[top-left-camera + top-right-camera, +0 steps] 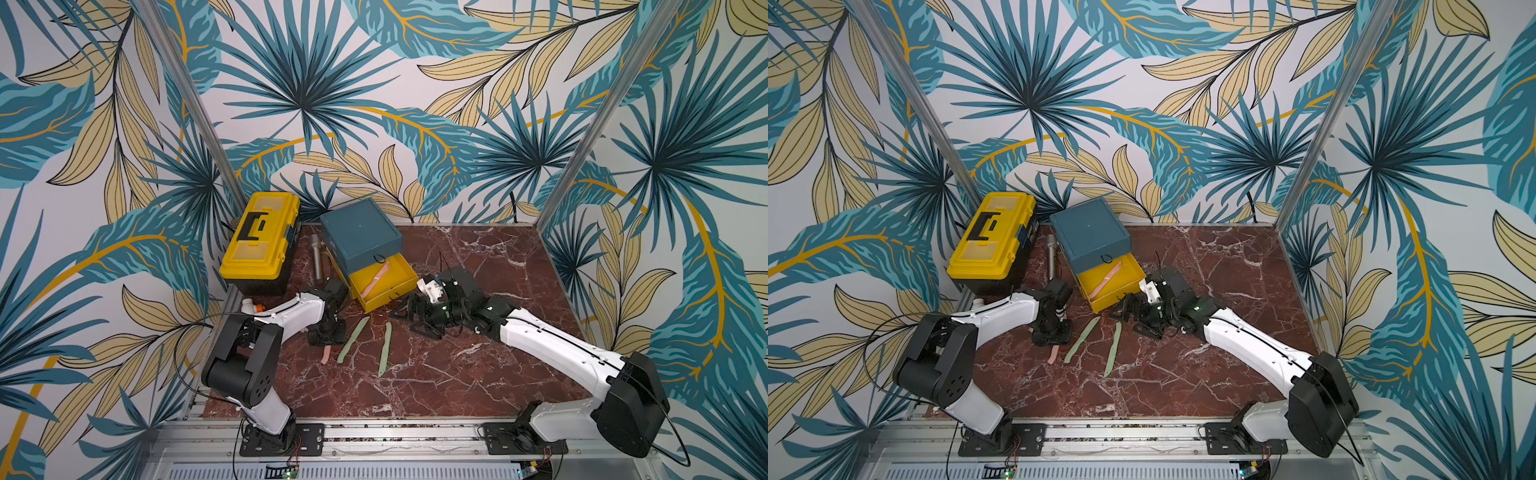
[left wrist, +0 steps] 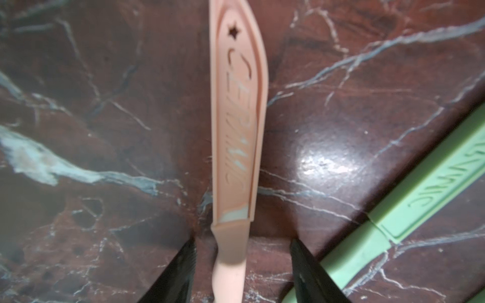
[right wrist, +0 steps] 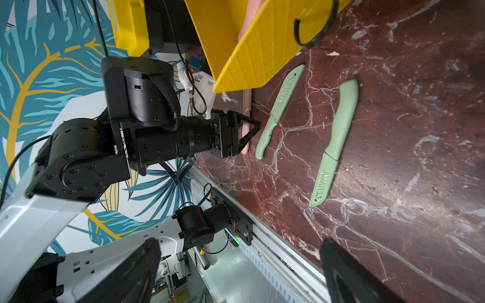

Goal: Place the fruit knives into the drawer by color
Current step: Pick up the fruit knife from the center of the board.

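Pink knife (image 1: 326, 355) lies flat on surface, low and left of centre in a top view. Left gripper (image 2: 242, 245) fingers half-open astride its handle, gaps both sides, not gripping. Prob. light, stiff, slick plastic; take handle nr blade. Right gripper (image 3: 240, 244) fingers wide, empty.

Pink knife (image 2: 237, 131) matt plastic; tbl (image 2: 341, 162) glossy marble

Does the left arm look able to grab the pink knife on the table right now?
Likely yes: the left gripper hangs open right over the pink knife, one finger on either side of its handle and nothing in between.
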Tool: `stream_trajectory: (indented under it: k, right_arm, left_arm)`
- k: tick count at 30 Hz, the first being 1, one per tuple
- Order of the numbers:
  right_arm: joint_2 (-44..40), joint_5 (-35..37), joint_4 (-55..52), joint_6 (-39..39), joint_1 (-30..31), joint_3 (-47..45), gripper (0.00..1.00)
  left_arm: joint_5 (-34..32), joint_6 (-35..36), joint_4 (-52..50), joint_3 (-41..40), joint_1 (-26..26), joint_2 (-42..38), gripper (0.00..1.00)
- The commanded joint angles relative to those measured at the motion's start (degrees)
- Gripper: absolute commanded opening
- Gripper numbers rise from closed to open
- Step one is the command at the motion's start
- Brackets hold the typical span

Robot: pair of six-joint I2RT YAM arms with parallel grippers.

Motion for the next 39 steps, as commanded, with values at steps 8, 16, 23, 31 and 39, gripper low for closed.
stream_trajectory:
  k: [8, 16, 23, 31, 39]
  right_arm:
    - [0.32, -1.08, -1.22, -1.42, 0.67, -1.37, 0.96]
    - [1.33, -1.51, -0.9, -0.97, 0.72, -1.05, 0.97]
    - [2.46, -1.65, -1.0, -1.19, 0.72, -0.1, 0.97]
    - [3.3, -1.75, -1.09, -1.55, 0.72, 0.54, 0.96]
    - [3.48, -1.51, -1.34, -1.9, 0.72, 0.36, 0.97]
  left_arm:
    - [-0.11, 0.81, 3.35, -1.5, -0.02, 3.23, 0.55]
    - [-0.06, 1.64, 2.97, -0.57, 0.0, 4.38, 0.43]
    - [-0.4, 1.93, 1.83, -0.64, -0.07, 4.64, 0.27]
    - [-0.53, 1.88, 1.29, -0.52, -0.01, 4.74, 0.0]
    - [-1.49, 3.51, -3.16, 2.18, -0.03, 2.3, 0.0]
